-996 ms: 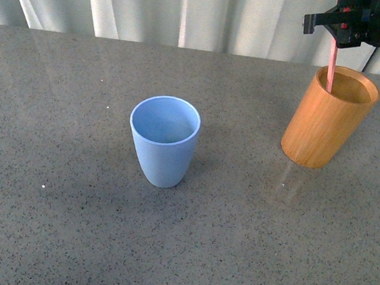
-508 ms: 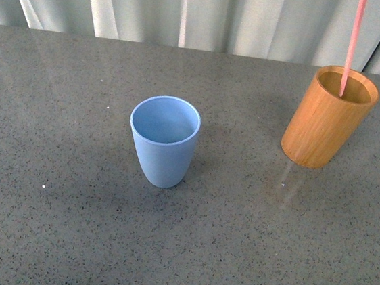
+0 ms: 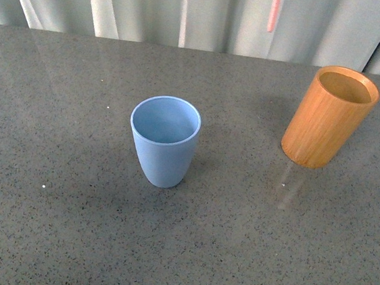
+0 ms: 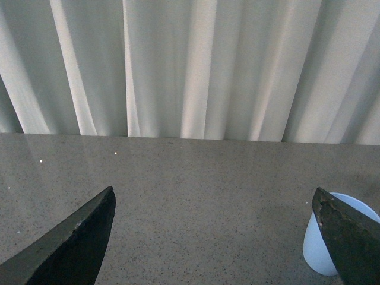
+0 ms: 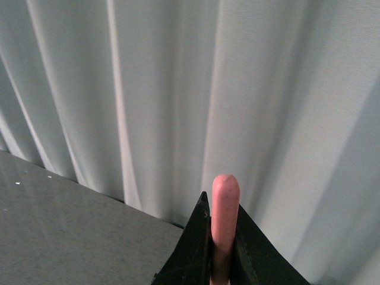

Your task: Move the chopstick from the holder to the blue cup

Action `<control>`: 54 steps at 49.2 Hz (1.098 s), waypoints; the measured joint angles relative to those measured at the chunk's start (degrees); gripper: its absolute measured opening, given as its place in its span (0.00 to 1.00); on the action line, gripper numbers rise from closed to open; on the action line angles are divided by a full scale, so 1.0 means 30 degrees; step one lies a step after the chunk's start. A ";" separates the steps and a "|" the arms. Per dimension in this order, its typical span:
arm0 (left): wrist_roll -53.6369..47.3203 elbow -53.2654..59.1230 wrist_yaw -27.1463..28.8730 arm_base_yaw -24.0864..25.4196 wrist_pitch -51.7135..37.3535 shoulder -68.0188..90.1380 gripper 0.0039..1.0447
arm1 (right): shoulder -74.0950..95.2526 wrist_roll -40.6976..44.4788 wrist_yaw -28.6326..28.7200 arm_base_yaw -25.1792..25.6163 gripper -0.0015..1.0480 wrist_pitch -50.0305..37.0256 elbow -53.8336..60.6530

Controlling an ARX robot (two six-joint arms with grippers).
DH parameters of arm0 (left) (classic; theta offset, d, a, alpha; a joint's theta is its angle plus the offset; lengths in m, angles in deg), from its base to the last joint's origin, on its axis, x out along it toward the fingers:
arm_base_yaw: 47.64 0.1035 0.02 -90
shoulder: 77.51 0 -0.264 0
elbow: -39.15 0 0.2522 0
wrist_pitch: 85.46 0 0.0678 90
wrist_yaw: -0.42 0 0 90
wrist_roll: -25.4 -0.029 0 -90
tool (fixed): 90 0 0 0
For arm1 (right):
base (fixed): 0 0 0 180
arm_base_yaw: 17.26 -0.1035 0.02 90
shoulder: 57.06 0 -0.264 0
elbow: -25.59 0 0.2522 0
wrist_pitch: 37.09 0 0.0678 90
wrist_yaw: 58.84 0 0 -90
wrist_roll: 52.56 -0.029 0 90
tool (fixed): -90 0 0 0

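The right gripper (image 5: 221,252), clamped on the pale pink chopstick (image 3: 274,12) hanging aloft between the wooden holder (image 3: 328,119) and the blue cup (image 3: 163,143), should centre the stick's tip over the cup's mouth before lowering; the left gripper (image 4: 212,237) has its jaws apart.

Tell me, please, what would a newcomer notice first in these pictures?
The light blue cup stands upright near the middle of the grey table, and the orange-brown holder stands to its right with nothing showing inside. A pale pink chopstick hangs in the air at the top edge of the front view, clamped in the right gripper.
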 joint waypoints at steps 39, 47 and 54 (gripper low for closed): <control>-0.0007 0.0000 0.0000 0.0000 0.0000 0.0000 0.94 | 0.4597 -0.3679 -0.0087 -0.3308 0.02 -0.1290 -0.0860; 0.0000 0.0000 0.0000 0.0000 0.0000 0.0000 0.94 | 0.4932 -0.3905 -0.0197 -0.3468 0.02 -0.1523 -0.0561; 0.0000 0.0000 0.0000 0.0000 0.0000 0.0000 0.94 | 0.5115 -0.4095 -0.0357 -0.3636 0.02 -0.1625 -0.0299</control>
